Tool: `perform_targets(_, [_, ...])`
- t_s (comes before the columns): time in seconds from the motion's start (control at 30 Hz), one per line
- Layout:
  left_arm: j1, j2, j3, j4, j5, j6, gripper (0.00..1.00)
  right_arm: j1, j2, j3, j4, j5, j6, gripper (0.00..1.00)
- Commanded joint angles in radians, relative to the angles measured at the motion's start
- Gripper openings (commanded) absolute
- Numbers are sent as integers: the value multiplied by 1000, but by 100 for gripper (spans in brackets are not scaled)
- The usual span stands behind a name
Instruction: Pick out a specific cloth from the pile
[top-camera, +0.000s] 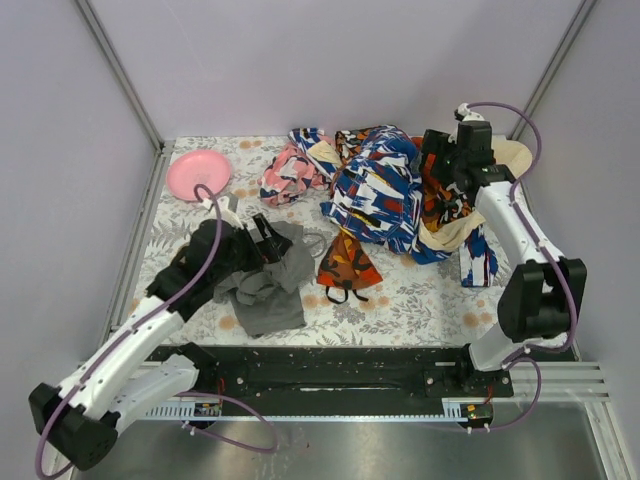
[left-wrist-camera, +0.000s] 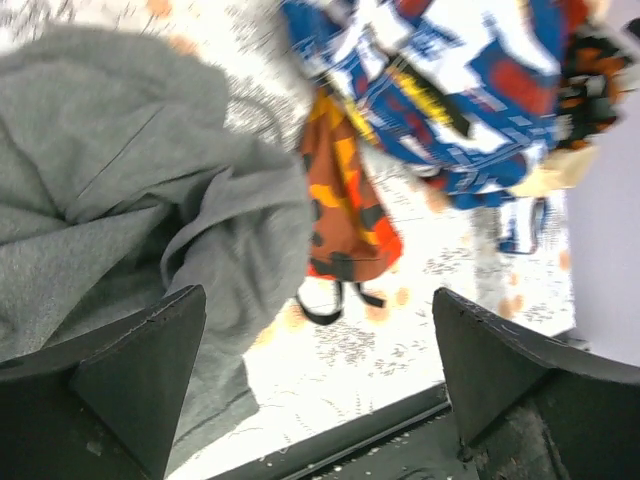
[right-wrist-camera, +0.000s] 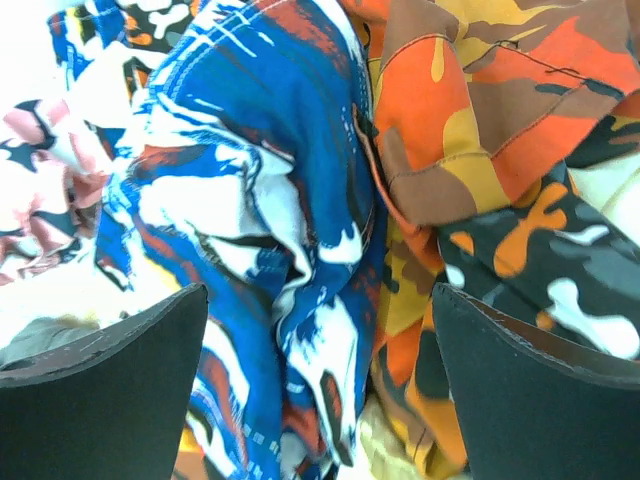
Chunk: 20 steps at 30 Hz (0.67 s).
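Now the grey cloth (top-camera: 272, 285) lies crumpled on the near left of the desk (top-camera: 420, 300), left of the pile (top-camera: 385, 190) heaped at the far right. The left tool (top-camera: 264, 236) hangs over the cloth's far edge, spread wide and gripping nothing; grey folds reach under 1 finger (left-wrist-camera: 130, 380). The right tool (top-camera: 440, 165), likewise wide open and empty, hovers over the pile's blue and orange prints.

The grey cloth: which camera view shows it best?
The top external view: nearly all of the grey cloth shows there, lying apart from the pile; the left gripper covers its upper edge. The left wrist view shows only a close, cropped part of its folds. The right wrist view shows only a small bit of it at the left edge, beside the pile.
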Motion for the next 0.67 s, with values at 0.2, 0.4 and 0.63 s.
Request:
perform_targets(0.2, [-14, -216, 140, -184, -102, 77, 99, -4, -351, -154, -153, 63, 118, 99])
perform_targets(0.4, [-14, -259, 92, -192, -145, 60, 99, -2, -578, -349, -168, 167, 145, 99])
perform_targets(0.63, [-13, -277, 51, -192, -185, 58, 99, -4, -718, -458, -171, 218, 133, 99])
